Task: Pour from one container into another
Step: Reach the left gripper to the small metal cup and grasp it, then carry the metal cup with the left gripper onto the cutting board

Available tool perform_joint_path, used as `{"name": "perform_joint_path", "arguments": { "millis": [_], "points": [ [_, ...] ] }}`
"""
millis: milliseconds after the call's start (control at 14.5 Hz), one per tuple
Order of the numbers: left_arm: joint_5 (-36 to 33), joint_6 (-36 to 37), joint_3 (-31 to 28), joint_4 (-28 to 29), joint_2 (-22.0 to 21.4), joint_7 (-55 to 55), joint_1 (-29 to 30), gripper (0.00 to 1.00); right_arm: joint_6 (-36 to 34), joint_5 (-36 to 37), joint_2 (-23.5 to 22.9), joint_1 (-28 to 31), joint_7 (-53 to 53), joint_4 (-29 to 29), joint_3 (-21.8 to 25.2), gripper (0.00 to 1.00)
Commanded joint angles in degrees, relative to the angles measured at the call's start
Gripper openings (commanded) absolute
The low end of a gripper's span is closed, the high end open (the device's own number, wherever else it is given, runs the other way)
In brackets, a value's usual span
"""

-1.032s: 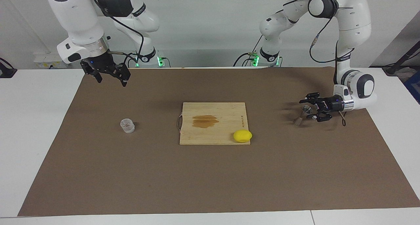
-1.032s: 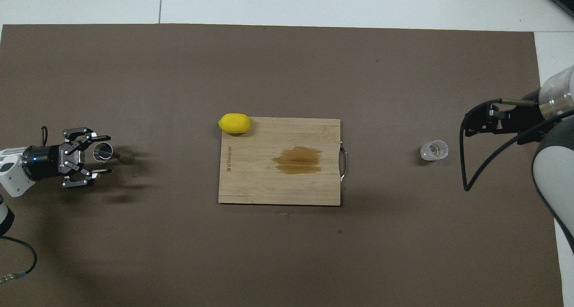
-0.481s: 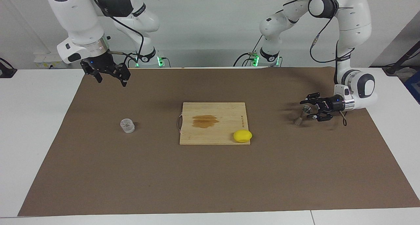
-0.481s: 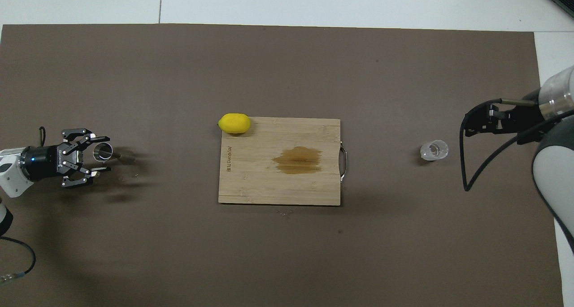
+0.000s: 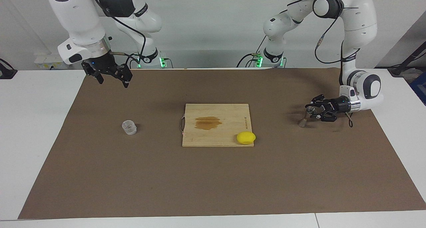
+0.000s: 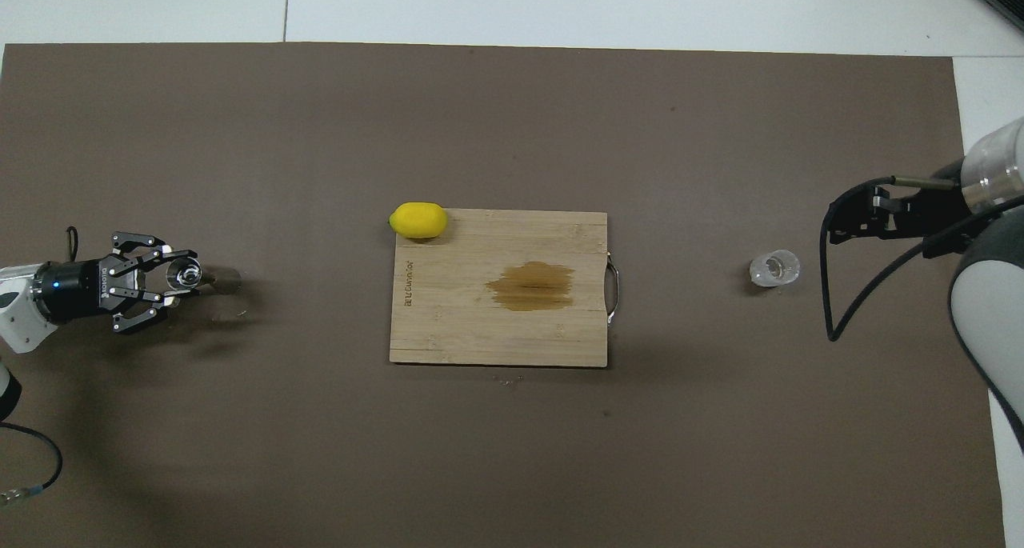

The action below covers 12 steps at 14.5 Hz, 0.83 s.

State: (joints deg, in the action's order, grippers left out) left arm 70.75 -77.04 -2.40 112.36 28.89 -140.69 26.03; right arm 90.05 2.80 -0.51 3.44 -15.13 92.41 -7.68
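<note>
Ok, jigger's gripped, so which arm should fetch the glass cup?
Right. The right gripper hangs open above the mat near the glass cup, while the left gripper is shut on the jigger.

From my feed it's a white bench [image 5: 40,128] mostly covered by a big brown mat [image 5: 213,181]. Plain white wall [image 5: 206,25] at the back, soft even light, a white socket box [image 5: 46,61] low on it.
</note>
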Motion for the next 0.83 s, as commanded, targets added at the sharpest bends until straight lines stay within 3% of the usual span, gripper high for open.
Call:
{"name": "perform_joint_path", "arguments": {
  "millis": [0,344,756],
  "points": [
    [0.71,-0.75,-0.24,0.76,-0.76,-1.07,-0.19,0.42,0.04,-1.22,1.12,0.78,1.24,1.19,-0.23,1.0],
    [1.58,-0.4,0.47,0.58,-2.17,2.17,-2.11,0.39,0.04,-1.22,1.12,0.78,1.24,1.19,-0.23,1.0],
    [6.85,-0.3,0.47,1.46,-6.29,6.21,-13.88,0.36,0.04,-1.22,1.12,0.78,1.24,1.19,-0.23,1.0]
  ]
}}
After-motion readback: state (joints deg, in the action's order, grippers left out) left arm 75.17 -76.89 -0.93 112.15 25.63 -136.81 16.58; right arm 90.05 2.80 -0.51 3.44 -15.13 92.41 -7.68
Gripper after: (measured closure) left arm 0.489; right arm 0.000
